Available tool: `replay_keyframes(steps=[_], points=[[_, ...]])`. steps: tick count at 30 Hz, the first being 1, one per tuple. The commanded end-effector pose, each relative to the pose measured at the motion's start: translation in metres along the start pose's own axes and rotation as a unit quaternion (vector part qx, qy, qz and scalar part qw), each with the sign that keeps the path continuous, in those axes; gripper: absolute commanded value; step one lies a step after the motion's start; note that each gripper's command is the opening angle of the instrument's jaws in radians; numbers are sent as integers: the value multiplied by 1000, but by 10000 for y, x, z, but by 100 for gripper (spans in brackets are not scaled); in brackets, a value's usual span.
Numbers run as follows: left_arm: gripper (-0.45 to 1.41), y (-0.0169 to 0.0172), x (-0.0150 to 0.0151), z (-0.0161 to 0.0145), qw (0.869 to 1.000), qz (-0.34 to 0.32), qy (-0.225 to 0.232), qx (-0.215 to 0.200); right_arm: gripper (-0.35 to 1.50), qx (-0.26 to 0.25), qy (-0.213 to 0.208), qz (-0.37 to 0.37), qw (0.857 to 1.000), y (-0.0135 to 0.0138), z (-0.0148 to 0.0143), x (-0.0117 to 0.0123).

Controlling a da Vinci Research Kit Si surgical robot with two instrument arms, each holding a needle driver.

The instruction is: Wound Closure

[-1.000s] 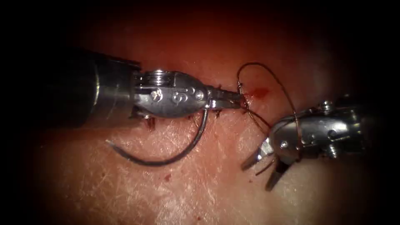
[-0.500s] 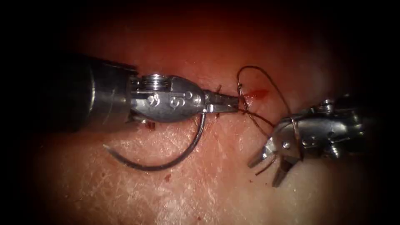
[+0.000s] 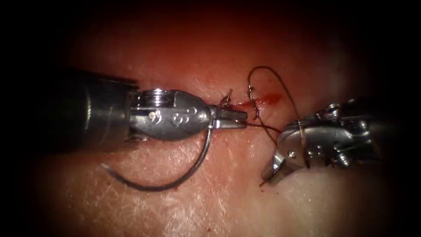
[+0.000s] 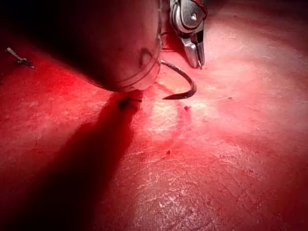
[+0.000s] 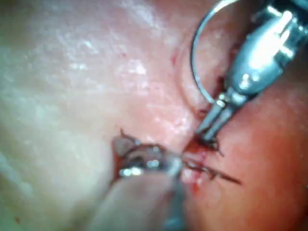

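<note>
My left tool lies across the tissue with its jaws shut on the curved needle close to its thread end. The needle hangs free above the tissue and its point aims left. Thread runs from the left jaws to my right tool, whose jaws are shut on the thread with a short tail sticking out. A thread loop arches over the right tool's body. The left wrist view shows the needle and the right tool. The right wrist view shows the left tool.
The cut runs crosswise behind the left jaws, with stitch ends standing up from it. A streak of red fluid marks the tissue beside the thread loop. Pale skin spreads out in front of both tools.
The right tool's jaws, open before, have closed on the thread and the tool shifted slightly left. The left tool has drawn back to the left with the needle, straightening the thread between them.
</note>
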Motion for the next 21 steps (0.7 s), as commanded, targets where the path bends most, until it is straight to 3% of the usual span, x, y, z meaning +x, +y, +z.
replay_keyframes(steps=[1, 6, 9, 16, 21], points=[[-45, 3, -2, 7, 1000, 1, 1, -1, -35, -1, 1, 0, 1000, 4, 0, 0], [-45, 17, -8, 1, 1000, 6, -5, -1, -35, -31, 26, 5, 999, 3, -26, -3], [-45, 26, -13, 1, 1000, 11, -12, -1, -35, -61, 70, 8, 996, 0, -47, -1], [-45, 55, -30, 11, 1000, 9, -24, -4, -35, -140, 212, 35, 967, -10, -96, -4], [-45, 85, -35, 21, 999, 9, -29, -12, -35, -178, 265, 74, 945, -1, -110, -19]])
